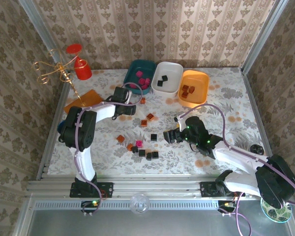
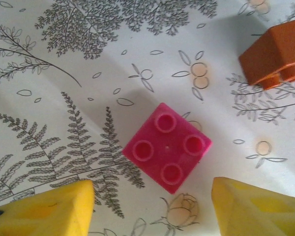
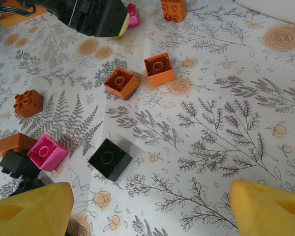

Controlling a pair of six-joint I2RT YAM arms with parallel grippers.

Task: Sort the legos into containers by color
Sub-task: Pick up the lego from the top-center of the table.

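A magenta lego [image 2: 167, 146] lies studs up on the floral cloth, just ahead of my open left gripper [image 2: 152, 216] and apart from both yellow fingers [image 2: 49, 209]. An orange lego [image 2: 275, 56] sits further off to its right. From above, the left gripper [image 1: 132, 108] is below the teal tray [image 1: 132, 66], which holds pink legos. The white tray [image 1: 174, 69] holds black ones and the orange tray [image 1: 202, 81] holds reddish-brown ones. My right gripper [image 1: 168, 136] is open over bare cloth; a black lego [image 3: 109, 159] lies ahead of it to the left.
Loose legos lie mid-table: two orange [image 3: 121, 82] [image 3: 159, 69], one more orange [image 3: 28, 103], and a pink one [image 3: 47, 151] beside black ones [image 3: 17, 164]. A flat orange slab [image 1: 81, 101], a red cup [image 1: 81, 69] and a gold wire stand [image 1: 51, 71] are at the back left.
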